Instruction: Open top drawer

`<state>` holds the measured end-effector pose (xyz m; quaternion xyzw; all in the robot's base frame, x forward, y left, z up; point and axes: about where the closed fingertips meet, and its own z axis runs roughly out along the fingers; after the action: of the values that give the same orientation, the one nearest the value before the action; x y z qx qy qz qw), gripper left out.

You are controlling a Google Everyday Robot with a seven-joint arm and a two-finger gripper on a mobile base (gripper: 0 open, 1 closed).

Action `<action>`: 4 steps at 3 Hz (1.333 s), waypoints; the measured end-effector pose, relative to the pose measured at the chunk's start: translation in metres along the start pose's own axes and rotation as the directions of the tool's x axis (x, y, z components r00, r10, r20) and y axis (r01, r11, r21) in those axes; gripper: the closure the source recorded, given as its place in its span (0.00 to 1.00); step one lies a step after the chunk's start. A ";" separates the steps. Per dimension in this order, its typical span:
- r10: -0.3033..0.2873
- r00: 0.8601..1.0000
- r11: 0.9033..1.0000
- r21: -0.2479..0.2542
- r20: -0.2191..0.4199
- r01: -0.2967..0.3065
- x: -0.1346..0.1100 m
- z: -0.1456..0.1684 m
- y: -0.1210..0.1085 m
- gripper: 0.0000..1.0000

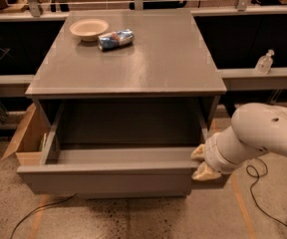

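Grey cabinet top [153,63]: cream bowl [88,29] back-left, blue-white packet [115,39] just beside; hand [202,162] clamps top drawer [108,176] front.

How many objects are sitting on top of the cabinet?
2: a bowl at the back left and a crumpled blue packet just right of it. The gripper grips the open top drawer at its right front corner.

Grey top drawer [108,177], cream gripper [200,162] — clamped on its front edge
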<state>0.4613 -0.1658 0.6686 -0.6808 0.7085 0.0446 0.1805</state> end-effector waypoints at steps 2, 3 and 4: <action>0.034 0.999 0.999 0.021 -0.009 -0.034 0.003 -0.013 0.031 1.00; 0.034 0.999 0.999 0.021 -0.009 -0.034 0.003 -0.012 0.032 1.00; 0.033 0.999 0.999 0.021 -0.010 -0.032 0.003 -0.012 0.032 0.84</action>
<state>0.4277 -0.1697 0.6731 -0.6674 0.7208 0.0366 0.1834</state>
